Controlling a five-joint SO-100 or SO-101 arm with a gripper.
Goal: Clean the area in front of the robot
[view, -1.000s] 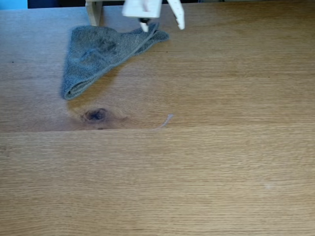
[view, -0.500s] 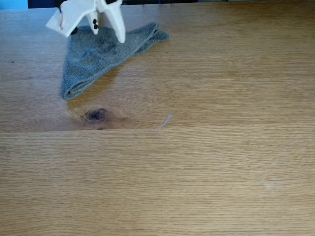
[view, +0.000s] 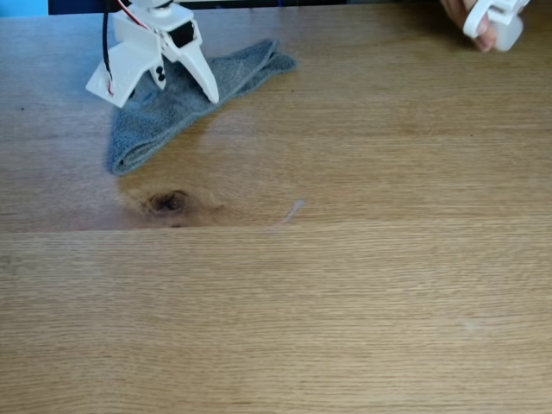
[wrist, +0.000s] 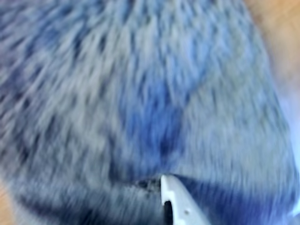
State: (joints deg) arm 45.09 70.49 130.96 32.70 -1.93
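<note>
The area is a wide light-brown wooden tabletop [view: 345,293] with a dark knot [view: 168,203] and a small pale smear [view: 294,210]. The robot's white gripper [view: 157,95] stands open at the upper left in the fixed view, its two fingers spread over the back part of a grey folded terry cloth [view: 155,121]. Red and black wires run up from it. The wrist view is a blurred close-up of the grey cloth [wrist: 140,93], with one white fingertip [wrist: 171,197] just above it or touching it. Nothing is held between the fingers.
At the top right corner of the fixed view, a person's hand [view: 464,12] holds a white plastic handle-like part above the table. A plank seam [view: 388,224] runs across the middle of the tabletop.
The gripper swung left from the cloth's right tip to over its left part and came lower. A hand with a white plastic handle-like part entered at the top right. The cloth has not moved.
</note>
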